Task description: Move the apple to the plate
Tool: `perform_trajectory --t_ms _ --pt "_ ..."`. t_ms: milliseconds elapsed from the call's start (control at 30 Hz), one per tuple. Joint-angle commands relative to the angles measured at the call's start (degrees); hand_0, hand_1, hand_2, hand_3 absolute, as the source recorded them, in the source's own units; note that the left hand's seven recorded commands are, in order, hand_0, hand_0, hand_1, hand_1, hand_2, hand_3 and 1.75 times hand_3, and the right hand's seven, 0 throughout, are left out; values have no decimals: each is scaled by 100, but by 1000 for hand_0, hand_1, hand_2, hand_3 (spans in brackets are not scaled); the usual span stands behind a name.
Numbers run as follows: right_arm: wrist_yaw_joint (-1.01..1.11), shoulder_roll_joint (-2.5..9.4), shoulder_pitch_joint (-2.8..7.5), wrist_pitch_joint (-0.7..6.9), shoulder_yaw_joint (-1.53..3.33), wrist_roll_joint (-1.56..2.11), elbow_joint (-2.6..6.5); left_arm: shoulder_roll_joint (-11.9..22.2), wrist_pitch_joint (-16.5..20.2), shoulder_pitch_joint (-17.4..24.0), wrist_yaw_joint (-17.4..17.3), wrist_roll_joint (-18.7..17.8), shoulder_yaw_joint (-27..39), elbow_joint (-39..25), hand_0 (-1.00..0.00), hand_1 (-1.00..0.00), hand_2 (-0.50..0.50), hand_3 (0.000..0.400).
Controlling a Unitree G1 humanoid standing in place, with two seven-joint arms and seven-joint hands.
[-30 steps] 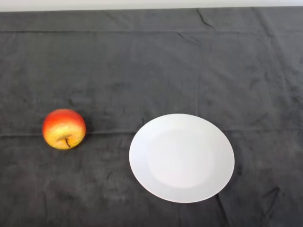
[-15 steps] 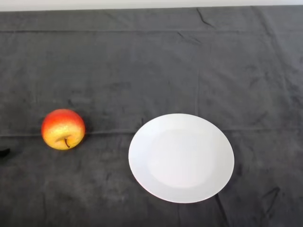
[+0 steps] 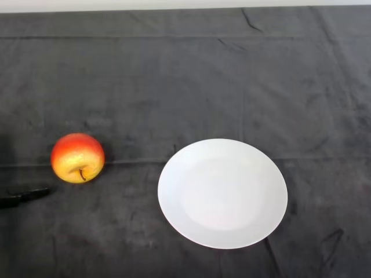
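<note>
Presently, the apple (image 3: 77,158) sits on the dark cloth (image 3: 185,87) covering the bench, in the left half of the head view. It is red over the top and yellow on the near face, with its short brown stem pointing toward the camera. It rests on a faint horizontal crease in the cloth.

The plate (image 3: 222,193), white and round, lies flat on the cloth to the right of the apple and slightly nearer the camera. Apple and plate are well apart, with bare cloth between them. Nothing lies on the plate.

The robot hand (image 3: 23,196) shows only as a thin black sliver entering from the left edge, below and to the left of the apple. It is near the apple but not touching it; a strip of cloth separates the two. Too little of it shows to tell whether it is apart or together.

A pale strip runs along the far edge of the bench.
</note>
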Motion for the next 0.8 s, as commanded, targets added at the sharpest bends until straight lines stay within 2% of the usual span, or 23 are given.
perform_trajectory --t_ms 33,267,800 --pt "35 -125 -58 -30 -84 92 -12 -64 -111 -257 47 193 -147 53 0 0 0 0" --pt "34 -124 -57 -29 -84 92 -15 -232 -87 -337 -48 344 -342 82 0 0 0 0" --pt "31 -122 -55 -29 -85 93 -21 -712 13 -495 -17 763 -874 48 0 0 0 0"
